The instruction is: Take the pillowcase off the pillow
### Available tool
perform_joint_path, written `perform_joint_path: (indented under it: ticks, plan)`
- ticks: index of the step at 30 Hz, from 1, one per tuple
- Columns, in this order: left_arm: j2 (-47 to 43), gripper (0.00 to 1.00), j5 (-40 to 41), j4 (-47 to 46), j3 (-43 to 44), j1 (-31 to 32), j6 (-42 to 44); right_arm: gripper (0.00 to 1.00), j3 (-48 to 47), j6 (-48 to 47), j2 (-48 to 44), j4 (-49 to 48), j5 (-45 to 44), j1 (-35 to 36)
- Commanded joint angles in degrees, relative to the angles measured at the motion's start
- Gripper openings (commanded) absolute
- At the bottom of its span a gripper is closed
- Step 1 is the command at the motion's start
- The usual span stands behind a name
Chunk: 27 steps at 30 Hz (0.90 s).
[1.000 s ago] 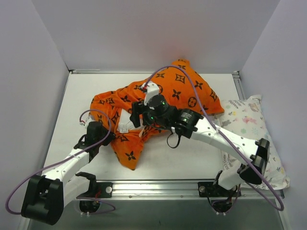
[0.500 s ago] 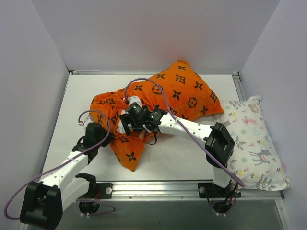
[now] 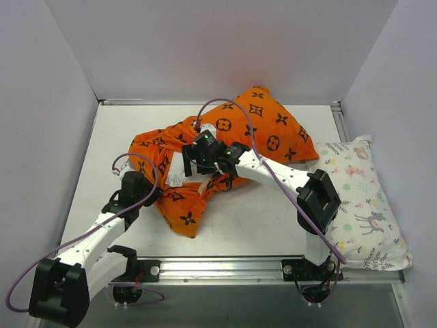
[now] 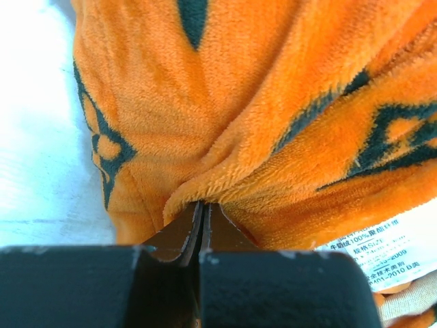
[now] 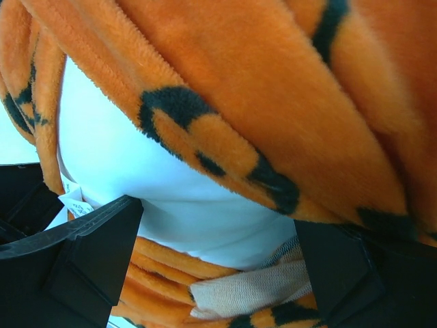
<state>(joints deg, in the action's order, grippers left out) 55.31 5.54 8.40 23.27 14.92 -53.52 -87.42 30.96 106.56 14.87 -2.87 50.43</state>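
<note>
Orange plush, printed with black motifs, covered the middle of the white surface [image 3: 266,229]: the pillowcase [image 3: 256,130] lay plump at its far right end and slack and rumpled toward the near left. The left tool [image 3: 154,197] sat at the near left edge of that slack cloth. The right tool [image 3: 193,162] was planted on the bunched middle, just right of a patch of white.

From overhead neither tool's grip could be read. The left wrist view supplied it: the left tool [image 4: 202,229] had its jaws pressed together on a raised fold of the orange cloth, with only a thin seam between them. A white printed tag [image 4: 382,253] lay just to the right of the fold.

The right wrist view showed the right tool [image 5: 215,229] with its jaws spread wide and gripping nothing. Between them lay the plain white pillow [image 5: 157,191], bared where the pillowcase mouth gaped. An orange edge arched over the pillow on the far side, and more orange folds and a beige strip lay under it on the near side. The corner of a small tag [image 5: 76,203] touched the left finger.

Only the overhead view took in the animal-print pillow [image 3: 358,201], lying apart along the right edge of the surface
</note>
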Motion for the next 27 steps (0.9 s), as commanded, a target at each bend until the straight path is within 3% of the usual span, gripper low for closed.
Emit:
perform_joint_path:
  ticks: [1, 7, 8, 9, 10, 11, 12, 13, 14, 18, 20, 23, 27]
  plan:
    - [2.17, 0.0, 2.72, 7.94, 0.73, -0.06, 5.09, 1.0, -3.46, -1.78, 4.7, 3.32, -0.38, 0.63]
    - [4.1, 0.0, 1.32, 5.75, 1.17, 0.73, 6.49, 1.0, -3.36, -0.72, 7.34, 1.12, 2.25, 2.12]
    - [4.37, 0.0, 0.88, 5.14, 1.51, 0.9, 6.67, 0.93, -4.42, -0.99, 9.17, 1.56, 2.35, 2.04]
    - [4.72, 0.0, 0.35, 4.96, 1.78, 0.99, 7.02, 0.78, -5.47, -0.99, 10.23, 2.17, 5.39, 1.25]
    - [4.72, 0.0, -0.44, 4.69, 2.13, 1.08, 7.81, 0.19, -7.31, -0.73, 11.11, 2.96, 5.77, 0.64]
    - [4.37, 0.0, -1.4, 4.69, 2.57, 1.17, 8.16, 0.0, -7.07, 1.28, 11.12, 3.4, 6.04, -0.15]
    - [3.15, 0.01, -2.02, 5.13, 3.88, 1.51, 8.69, 0.0, -6.28, 2.08, 10.34, 2.54, 6.39, -1.64]
    - [2.27, 0.25, -2.29, 5.83, 5.11, 1.78, 9.56, 0.0, -4.71, 2.52, 9.29, 0.88, 7.17, -2.18]
    - [1.22, 0.37, -2.03, 7.66, 6.17, 2.13, 9.83, 0.0, -2.87, 3.14, 7.54, -0.79, 7.18, -2.7]
    - [-4.93, 0.72, 0.51, 13.12, 12.75, 4.76, 9.67, 0.0, -1.8, 4.54, 5.24, -1.25, 5.25, -3.41]
    - [-6.17, 0.81, 1.4, 16.36, 16.97, 6.96, 8.7, 0.0, 0.74, 5.77, 3.92, -4.31, 4.55, -3.5]
    - [-6.62, 0.85, 6.04, 22.06, 23.3, 12.05, 5.54, 0.0, 2.95, 8.58, 2.51, -7.83, 3.06, -3.15]
    - [-4.43, 0.89, 22.38, 31.49, 28.94, 21.98, -8.31, 0.0, 5.06, 11.13, 2.07, -11.26, 0.77, -3.06]
